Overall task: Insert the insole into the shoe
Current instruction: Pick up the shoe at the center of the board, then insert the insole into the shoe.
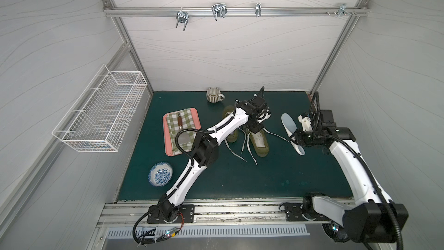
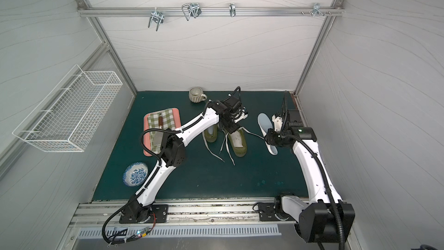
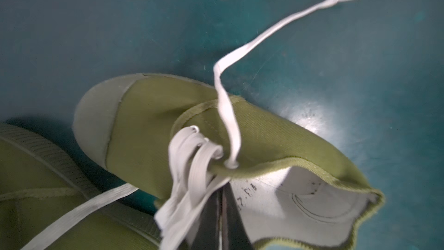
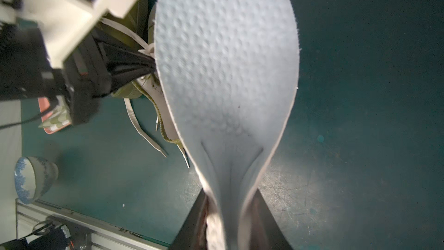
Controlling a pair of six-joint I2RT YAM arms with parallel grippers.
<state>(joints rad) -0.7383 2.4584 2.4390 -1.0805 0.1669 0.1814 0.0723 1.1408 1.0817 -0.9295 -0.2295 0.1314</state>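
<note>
Your left gripper (image 3: 222,197) tight on the laced edge of the shoe (image 3: 144,116); your right gripper (image 4: 230,192) narrow around the insole (image 4: 225,56).

White arm shells (image 1: 185,183), black joints (image 1: 205,151), ribbed cables (image 1: 175,139)

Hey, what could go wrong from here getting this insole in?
The right claw pinches the insole near one end, creasing it; the long free end may buckle at the shoe opening. A loose lace trailing toward it could snag. The left claw holds the shoe only by its edge and may slip.
</note>
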